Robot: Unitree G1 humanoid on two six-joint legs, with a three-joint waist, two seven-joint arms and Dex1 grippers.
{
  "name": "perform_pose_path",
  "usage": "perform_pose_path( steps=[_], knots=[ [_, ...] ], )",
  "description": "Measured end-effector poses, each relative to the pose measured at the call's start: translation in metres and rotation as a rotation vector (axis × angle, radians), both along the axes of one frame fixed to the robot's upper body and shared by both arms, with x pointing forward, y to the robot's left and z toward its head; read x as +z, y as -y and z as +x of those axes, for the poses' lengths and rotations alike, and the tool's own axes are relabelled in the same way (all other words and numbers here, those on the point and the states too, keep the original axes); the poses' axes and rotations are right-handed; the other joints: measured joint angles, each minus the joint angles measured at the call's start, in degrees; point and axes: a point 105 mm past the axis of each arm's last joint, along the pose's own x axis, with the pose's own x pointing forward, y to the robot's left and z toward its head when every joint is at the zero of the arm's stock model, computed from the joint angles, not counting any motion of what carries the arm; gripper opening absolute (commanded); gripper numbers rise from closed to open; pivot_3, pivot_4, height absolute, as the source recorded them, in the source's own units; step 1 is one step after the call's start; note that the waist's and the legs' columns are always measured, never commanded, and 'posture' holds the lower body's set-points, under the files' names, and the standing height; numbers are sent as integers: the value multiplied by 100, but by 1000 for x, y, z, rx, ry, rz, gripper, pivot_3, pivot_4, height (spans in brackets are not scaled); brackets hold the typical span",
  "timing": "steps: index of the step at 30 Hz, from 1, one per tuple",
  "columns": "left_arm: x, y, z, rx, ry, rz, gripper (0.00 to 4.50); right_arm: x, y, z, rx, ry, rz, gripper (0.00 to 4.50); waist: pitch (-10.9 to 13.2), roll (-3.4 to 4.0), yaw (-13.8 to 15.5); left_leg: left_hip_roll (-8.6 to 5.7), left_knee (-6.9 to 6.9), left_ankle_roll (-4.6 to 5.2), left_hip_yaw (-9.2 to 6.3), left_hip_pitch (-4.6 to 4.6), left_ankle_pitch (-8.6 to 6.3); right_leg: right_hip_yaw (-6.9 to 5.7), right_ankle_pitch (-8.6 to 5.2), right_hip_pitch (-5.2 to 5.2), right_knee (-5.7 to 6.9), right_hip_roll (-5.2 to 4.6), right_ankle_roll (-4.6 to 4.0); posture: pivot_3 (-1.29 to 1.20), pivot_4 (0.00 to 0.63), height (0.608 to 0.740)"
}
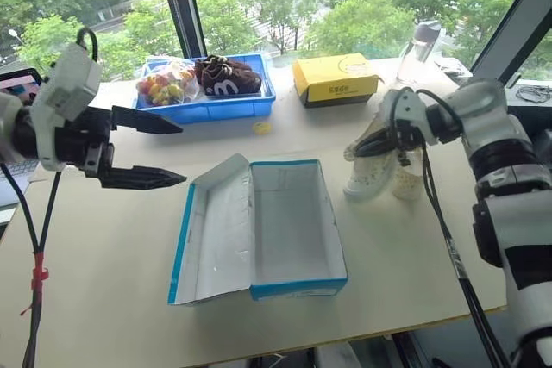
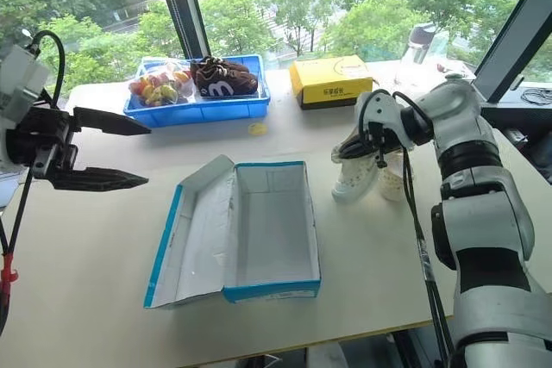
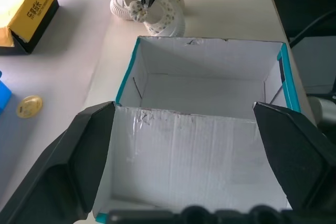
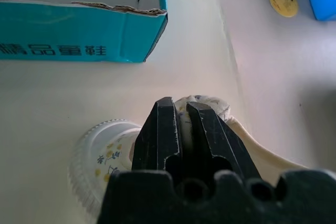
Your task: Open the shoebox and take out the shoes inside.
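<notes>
Here, operator, is your counter (image 1: 103, 239) as it stands.

Shoebox (image 1: 297, 221): near the middle of the counter, lid thrown back flat toward your left, white inside showing, nothing in it. The blue outer wall carries printed characters on the side seen from the right wrist.

Shoes (image 1: 379, 170): out of the box, on the counter just to its right, close together, cream-white with a small flower print. One lies partly on its side.

Right gripper (image 4: 181, 109): your jaws are clenched on the collar of one shoe, pressed nearly together with the shoe's edge between them. The shoe touches the counter.

Left gripper (image 1: 151, 148): raised over the counter's left part, well apart from the box, pointing toward it. Your jaws are released, spread wide, with nothing between them.

Blue tray (image 1: 211, 108): at the far edge by the window, holding a pair of dark brown shoes (image 1: 226, 75) and a bag of coloured sweets (image 1: 164, 84).

Yellow box (image 1: 335, 79): far edge, right of the tray.

Small yellow disc (image 1: 261, 127): on the counter just in front of the tray.

Clear bottle (image 1: 418, 49): far right corner.
</notes>
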Motion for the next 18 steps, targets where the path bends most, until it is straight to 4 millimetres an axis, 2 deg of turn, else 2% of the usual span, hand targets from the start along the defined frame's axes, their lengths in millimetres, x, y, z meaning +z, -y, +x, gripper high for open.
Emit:
perform_pose_path(
  steps=[7,10,13,14,16,17,18],
  knots=[
    [0,-2,0,21,4,-8,4500,-1,-40,1,143,71,7,34,0,0,1,0,-1,-3,-2,3,0,-1,1,2,0,1,-2,0,150,740],
    [0,0,0,23,7,-4,4500,-3,-40,4,138,126,-20,34,0,1,34,-2,0,-3,-7,2,0,-5,1,5,-1,0,-2,0,150,740],
    [-2,-2,0,30,-4,-6,4500,-8,-28,9,81,166,-46,34,0,1,67,-3,0,-3,-8,2,0,-6,1,6,-2,0,-2,0,150,740],
    [-3,-2,-1,34,-8,-6,4500,-10,-15,13,26,183,-60,474,0,1,75,-3,0,-4,-8,2,1,-6,1,5,-2,1,-3,0,150,740],
    [-2,-3,-1,36,-5,-6,4500,-10,-3,16,-25,198,-69,1064,0,1,65,-3,-1,-6,-7,3,2,-5,1,5,-2,2,-3,0,150,740],
    [-2,-3,-1,36,-4,-6,4500,-11,1,16,-42,201,-75,1176,0,1,59,-3,-1,-6,-7,3,2,-4,1,5,-1,2,-3,0,150,740],
    [-1,-3,-1,36,-3,-6,4500,-11,6,17,-64,203,-79,1708,0,1,54,-2,-1,-7,-7,4,3,-4,1,5,-2,2,-3,0,150,740]
  ],
)
